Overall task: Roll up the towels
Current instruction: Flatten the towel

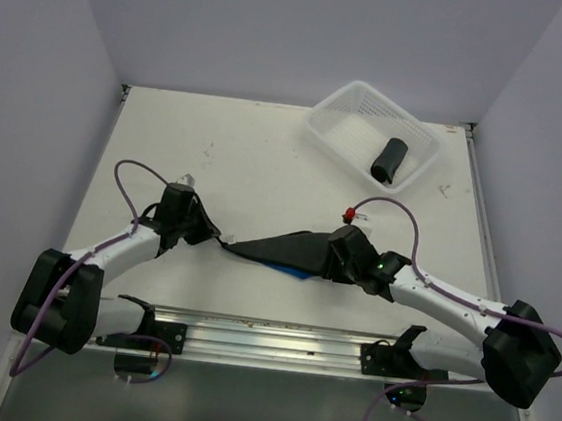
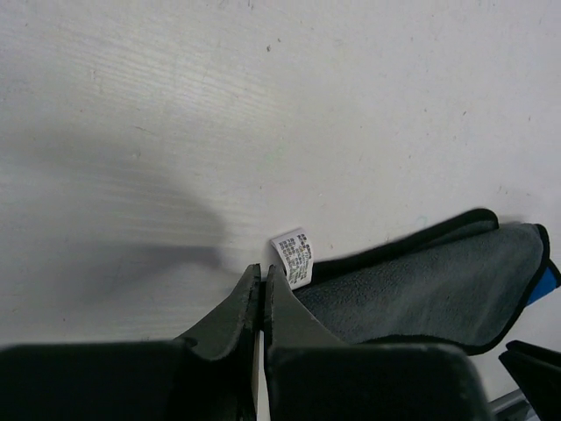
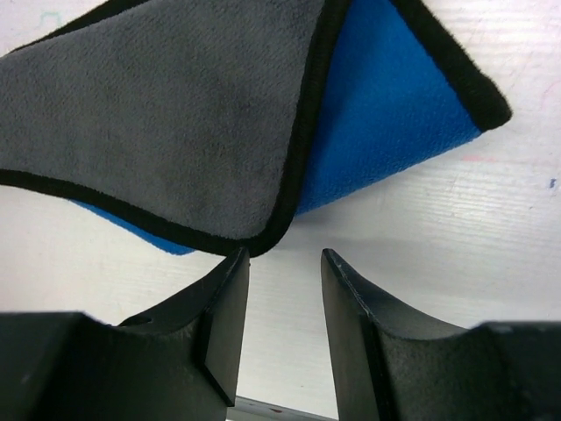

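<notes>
Left pinched, right agape
My left pincer (image 2: 264, 274) is clamped on a corner of the blue towel (image 1: 279, 248) (grey side up, mid-table). My right pincer (image 3: 285, 260) gapes just short of its folded edge. The purple-black towel (image 1: 388, 158) lies rolled in the basket (image 1: 322, 126).

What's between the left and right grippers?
The blue towel, grey side up, spans from left gripper to right gripper; clearest in the top view.
</notes>
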Motion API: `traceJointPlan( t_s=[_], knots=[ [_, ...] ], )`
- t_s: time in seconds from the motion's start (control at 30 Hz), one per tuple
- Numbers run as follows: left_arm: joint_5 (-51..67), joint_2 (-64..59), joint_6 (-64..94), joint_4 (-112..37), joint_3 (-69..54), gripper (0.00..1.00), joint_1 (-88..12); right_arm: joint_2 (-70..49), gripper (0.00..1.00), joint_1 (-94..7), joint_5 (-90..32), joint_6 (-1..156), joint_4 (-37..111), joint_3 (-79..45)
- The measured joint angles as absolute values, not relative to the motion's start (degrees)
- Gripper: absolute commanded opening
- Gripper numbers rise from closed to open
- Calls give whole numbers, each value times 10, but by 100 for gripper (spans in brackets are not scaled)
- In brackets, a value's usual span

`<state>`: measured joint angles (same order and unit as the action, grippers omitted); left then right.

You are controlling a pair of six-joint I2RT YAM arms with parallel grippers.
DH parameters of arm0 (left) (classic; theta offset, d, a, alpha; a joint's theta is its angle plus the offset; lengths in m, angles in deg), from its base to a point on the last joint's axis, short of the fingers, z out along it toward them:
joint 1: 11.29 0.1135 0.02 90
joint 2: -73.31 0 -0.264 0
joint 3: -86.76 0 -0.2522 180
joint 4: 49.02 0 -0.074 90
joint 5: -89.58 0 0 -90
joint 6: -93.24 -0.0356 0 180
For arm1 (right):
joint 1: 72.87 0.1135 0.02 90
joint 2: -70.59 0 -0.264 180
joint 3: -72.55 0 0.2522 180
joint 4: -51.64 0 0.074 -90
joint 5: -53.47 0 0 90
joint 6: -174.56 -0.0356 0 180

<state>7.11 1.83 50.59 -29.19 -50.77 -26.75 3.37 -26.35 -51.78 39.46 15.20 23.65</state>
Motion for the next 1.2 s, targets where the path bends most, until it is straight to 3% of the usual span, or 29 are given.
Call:
traceJointPlan(
  t_s=[0.23, 0.37, 0.4, 0.47, 0.87, 1.2],
  knots=[
    [79, 17, 506, -310, -507, 0, -268, 20, 38, -263, -488, 357, 193, 266],
    [84, 17, 504, -313, -507, 0, -268, 20, 20, -264, -490, 341, 208, 273],
    [84, 18, 503, -313, -507, 0, -268, 20, 9, -264, -490, 338, 212, 272],
    [84, 20, 501, -313, -507, 0, -268, 18, 0, -264, -490, 332, 216, 272],
    [61, 47, 487, -281, -438, 0, -268, 37, 0, -266, -520, 334, 179, 185],
    [47, -22, 466, -240, -162, 0, -247, -36, 0, -358, -485, 373, 172, -8]
  ],
)
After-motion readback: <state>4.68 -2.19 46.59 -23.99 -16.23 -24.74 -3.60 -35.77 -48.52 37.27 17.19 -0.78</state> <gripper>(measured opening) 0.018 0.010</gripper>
